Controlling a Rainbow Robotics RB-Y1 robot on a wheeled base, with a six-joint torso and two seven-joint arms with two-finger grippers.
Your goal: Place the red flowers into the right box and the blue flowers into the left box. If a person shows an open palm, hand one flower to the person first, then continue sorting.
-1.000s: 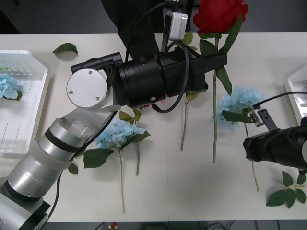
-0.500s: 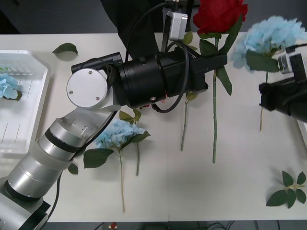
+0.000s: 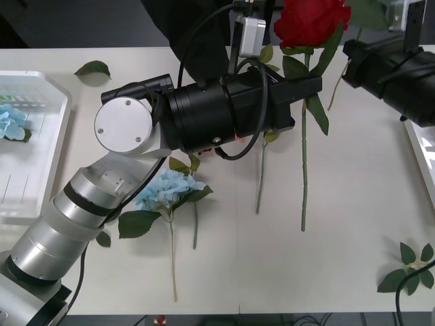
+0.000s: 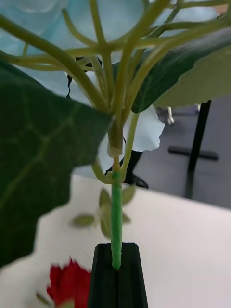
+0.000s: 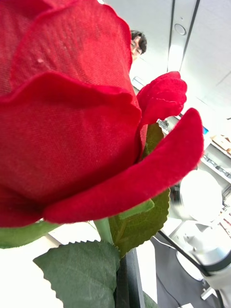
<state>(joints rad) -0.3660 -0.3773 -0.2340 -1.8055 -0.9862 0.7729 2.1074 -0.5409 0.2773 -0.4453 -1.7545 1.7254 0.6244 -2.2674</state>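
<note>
Both arms are up, each with a flower. The left claw (image 3: 309, 85) reaches across the middle of the tabletop (image 3: 231, 258), clamped on the stem of a red rose (image 3: 310, 20) whose bloom stands at the far edge; the left wrist view confirms it, petals right over the dark fingers. The right claw (image 4: 115, 269) is raised at the far right corner, pinched shut on the thin green stem of a blue hydrangea (image 4: 120, 43), bloom overhead in its wrist view.

Here's the snag, as I read it: each arm carries the colour meant for the other side. The rose belongs in the right box (image 3: 423, 153), just a sliver of white rim at the right edge; the hydrangea belongs in the left box (image 3: 47, 163), far left, with 1 blue head (image 3: 11, 122) already lying in it. I can't make out an open palm, so sorting looks like the step in hand.

Next, each flower needs to cross the tabletop, and the 2 arms would meet in the middle, so 1 should yield. The near half offers open room, though another hydrangea (image 3: 166, 190) lies by the left arm, a loose stem (image 3: 261, 180) beside it and a leaf sprig (image 3: 408, 272) near the right corner. The hanging rose stem could sweep those.
</note>
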